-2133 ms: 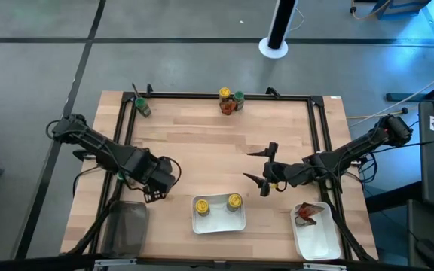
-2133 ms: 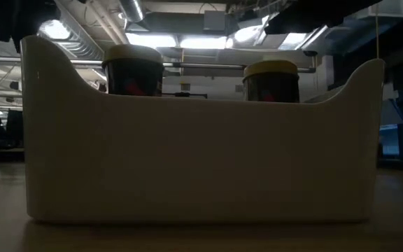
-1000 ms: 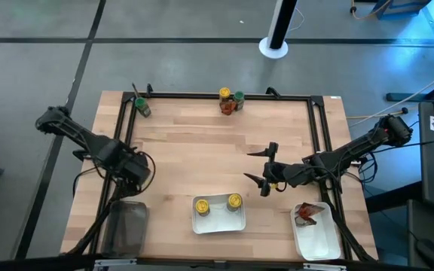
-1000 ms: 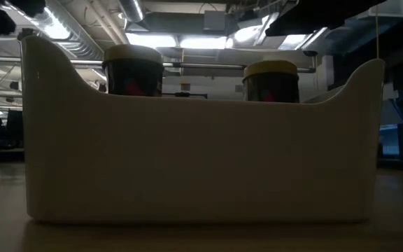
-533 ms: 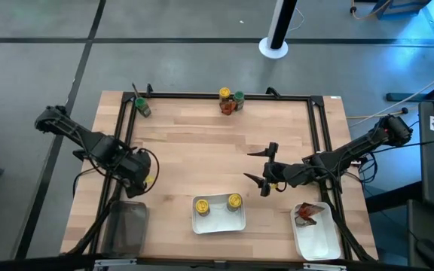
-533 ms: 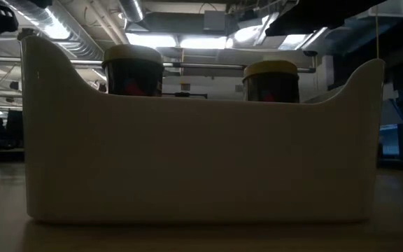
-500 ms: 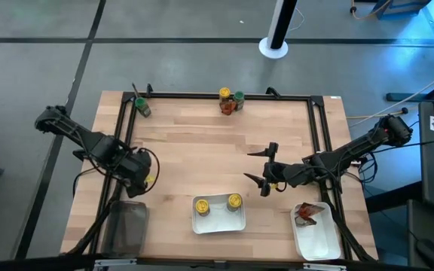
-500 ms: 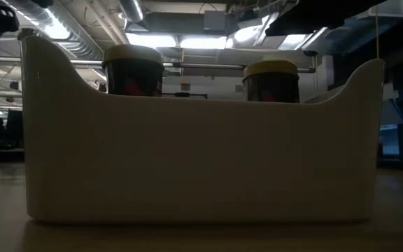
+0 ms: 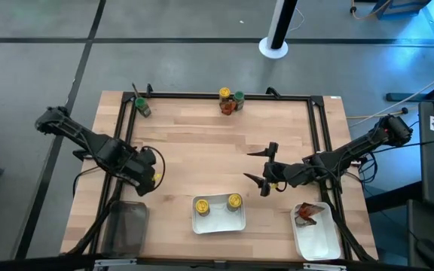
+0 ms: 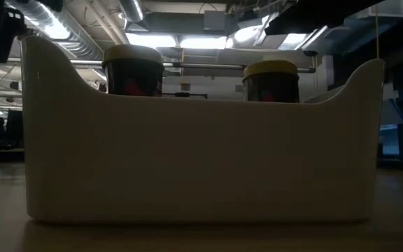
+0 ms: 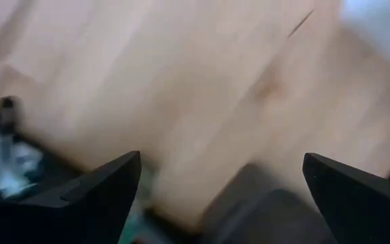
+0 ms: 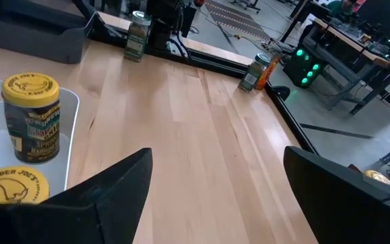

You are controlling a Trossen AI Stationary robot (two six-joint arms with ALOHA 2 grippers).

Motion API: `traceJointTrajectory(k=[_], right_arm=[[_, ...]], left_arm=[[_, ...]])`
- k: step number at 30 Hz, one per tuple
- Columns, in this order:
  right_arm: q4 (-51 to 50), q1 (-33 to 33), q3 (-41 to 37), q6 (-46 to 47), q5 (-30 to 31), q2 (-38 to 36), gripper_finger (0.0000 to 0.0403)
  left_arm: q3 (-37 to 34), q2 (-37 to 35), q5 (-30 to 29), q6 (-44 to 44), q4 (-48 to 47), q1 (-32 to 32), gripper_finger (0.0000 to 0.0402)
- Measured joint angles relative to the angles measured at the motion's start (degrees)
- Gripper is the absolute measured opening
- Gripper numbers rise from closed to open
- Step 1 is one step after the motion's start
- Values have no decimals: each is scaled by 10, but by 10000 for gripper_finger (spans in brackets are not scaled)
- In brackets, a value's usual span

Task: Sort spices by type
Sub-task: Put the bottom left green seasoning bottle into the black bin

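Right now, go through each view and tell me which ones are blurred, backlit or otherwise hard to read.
Left wrist view: motion-smeared, wood table and surroundings unreadable, only the dark fingers sharp. Low view: backlit by ceiling lights, the white tray fills the frame in shadow, two yellow-capped jars dim behind its rim. High view: evenly lit and sharp. Right wrist view: clear, jar label legible.

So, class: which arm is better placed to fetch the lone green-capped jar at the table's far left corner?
Left. Its gripper is open at the left side, nearer that jar than the right gripper.
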Motion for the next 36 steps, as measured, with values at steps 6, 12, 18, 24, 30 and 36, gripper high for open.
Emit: traceJointTrajectory(k=[6,12,18,24,30,36], right_arm=[[3,0,0,0,0,0,331],[2,0,0,0,0,0,331],[0,0,0,0,0,0,331],[0,0,0,0,0,0,331],[1,0,0,0,0,0,331],[0,0,0,0,0,0,331]], left_arm=[[0,38,4,81,-111,-4,392],[-23,52,5,144,-117,-4,392],[-91,38,53,170,-127,-8,392],[-123,37,78,173,-127,-16,392],[-123,37,56,175,-124,-16,392],[-136,37,55,172,-107,-16,392]])
